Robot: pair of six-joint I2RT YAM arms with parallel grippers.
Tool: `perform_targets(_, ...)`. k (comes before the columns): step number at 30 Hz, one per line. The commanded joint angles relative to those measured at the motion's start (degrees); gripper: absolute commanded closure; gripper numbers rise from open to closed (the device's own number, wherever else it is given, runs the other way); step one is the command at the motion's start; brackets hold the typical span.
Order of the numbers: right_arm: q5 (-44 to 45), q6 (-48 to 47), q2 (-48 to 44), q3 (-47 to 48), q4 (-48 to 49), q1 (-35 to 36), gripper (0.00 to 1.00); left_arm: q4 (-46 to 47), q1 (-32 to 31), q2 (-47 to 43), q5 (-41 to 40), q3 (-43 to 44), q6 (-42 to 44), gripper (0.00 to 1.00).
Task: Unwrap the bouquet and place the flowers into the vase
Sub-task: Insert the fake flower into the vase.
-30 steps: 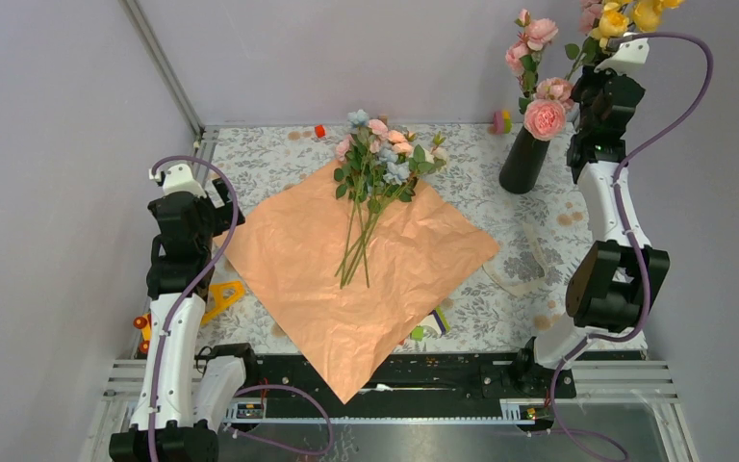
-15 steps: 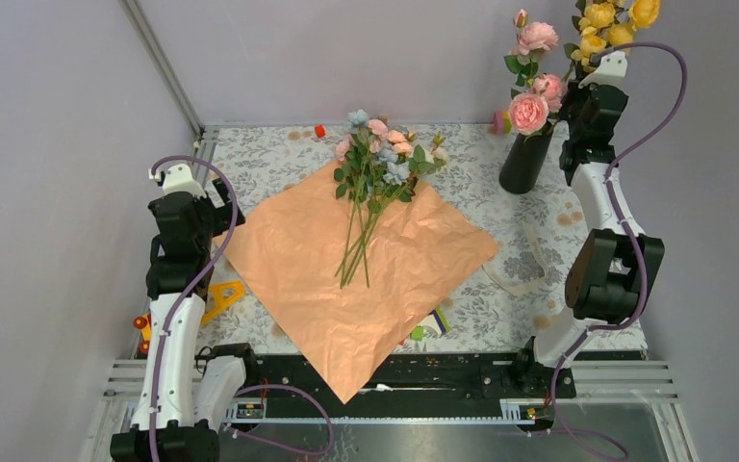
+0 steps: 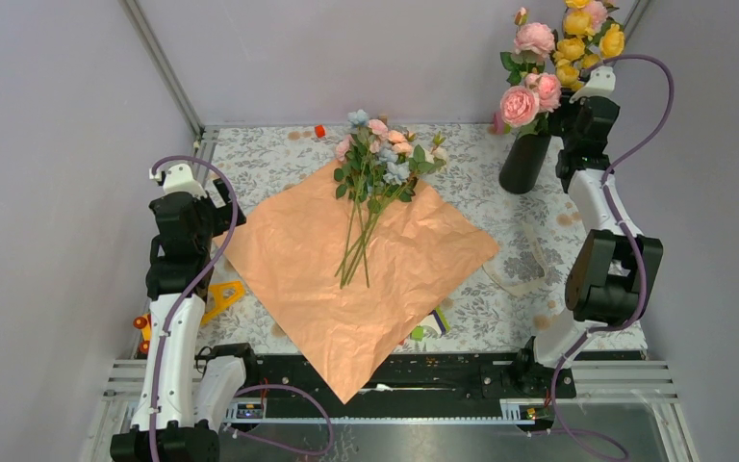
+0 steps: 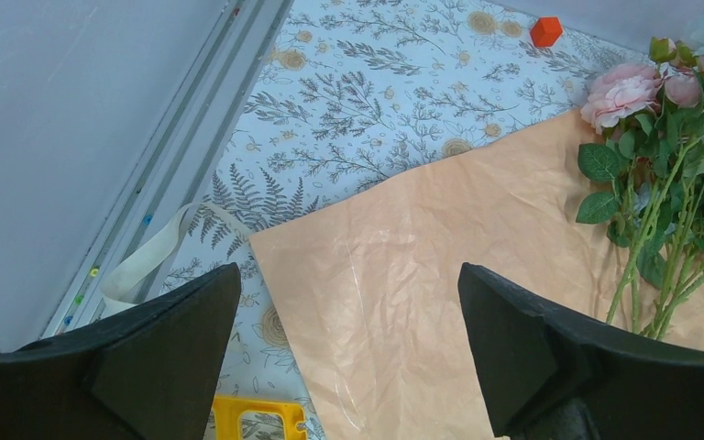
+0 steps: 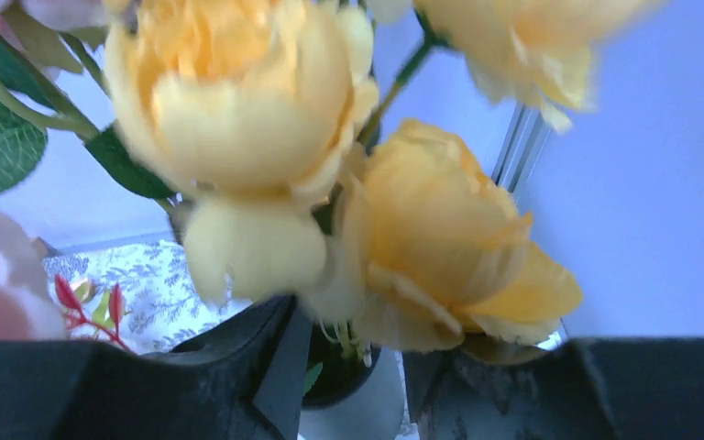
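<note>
The bouquet lies unwrapped: its small pink, pale-blue and cream flowers [image 3: 380, 159] rest loose on the flat peach paper [image 3: 346, 279], stems pointing toward me. The black vase [image 3: 524, 164] stands at the back right and holds tall pink roses [image 3: 524, 96] and a yellow sprig [image 3: 577, 43]. My right gripper [image 3: 558, 117] hovers beside the vase top. In the right wrist view it [image 5: 350, 362] stands open around the thin stems over the vase mouth [image 5: 335, 385], under the yellow blooms [image 5: 422, 229]. My left gripper [image 4: 348, 293] is open and empty above the paper's left corner [image 4: 440, 247].
A small red cube [image 3: 319, 130] lies at the back edge. A yellow plastic piece [image 3: 223, 294] lies by the left arm. White ribbon [image 3: 520, 274] lies right of the paper, another strip [image 4: 147, 266] near the left rail. Walls stand close on both sides.
The right arm moved left and down, bringing the yellow sprig into the vase among the roses, and its jaws have parted. The left arm has not moved.
</note>
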Motion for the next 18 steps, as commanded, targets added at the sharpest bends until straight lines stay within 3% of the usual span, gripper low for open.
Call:
perform_targets(1,-0.56,-0.50,-4.78,-1.41,0.80,0.34,0.52,3.34,0.42,-0.82,1.45,-0.21,-0.35,0.01)
perform_targets(7,-0.11,-0.46,-6.55,-2.83,0.87,0.33,0.44,3.42,0.42,-1.44,1.64,-0.39,-0.35,0.01)
perform_targets(18,-1.79,2.95,-12.58,-8.24,1.73,0.34,0.18,3.51,0.40,-1.63,2.95,-0.56,-1.12,0.01)
